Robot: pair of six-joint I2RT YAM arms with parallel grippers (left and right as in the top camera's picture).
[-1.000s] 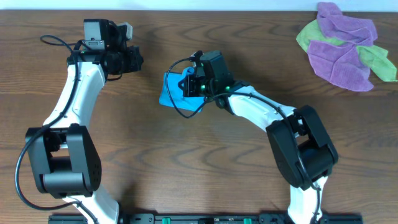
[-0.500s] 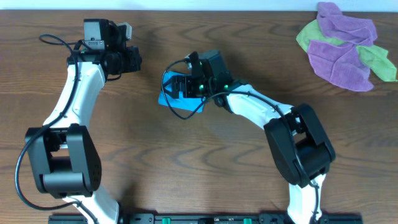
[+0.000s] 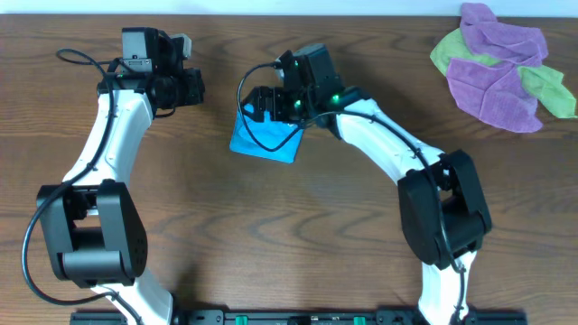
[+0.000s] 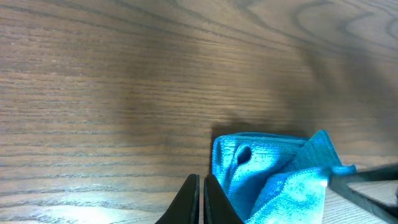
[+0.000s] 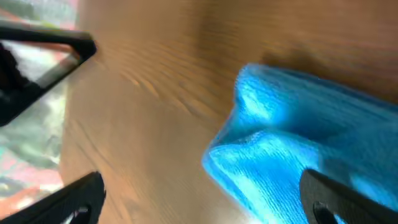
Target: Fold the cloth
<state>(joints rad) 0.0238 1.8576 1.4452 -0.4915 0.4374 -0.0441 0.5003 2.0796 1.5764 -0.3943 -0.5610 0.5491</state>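
The cloth (image 3: pixel 266 140) lies bunched on the counter (image 3: pixel 298 226) between the arms. The right pincer (image 3: pixel 260 106) hangs over its far edge, spread wide and holding nothing. The left pincer (image 3: pixel 191 88) sits apart to the left, pressed closed and empty.

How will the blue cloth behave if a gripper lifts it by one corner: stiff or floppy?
Probably floppy: the cloth lies in soft folds with a curled edge. It looks thin, so likely light. Its fuzzy surface may drag and bunch on the wooden table if pushed.
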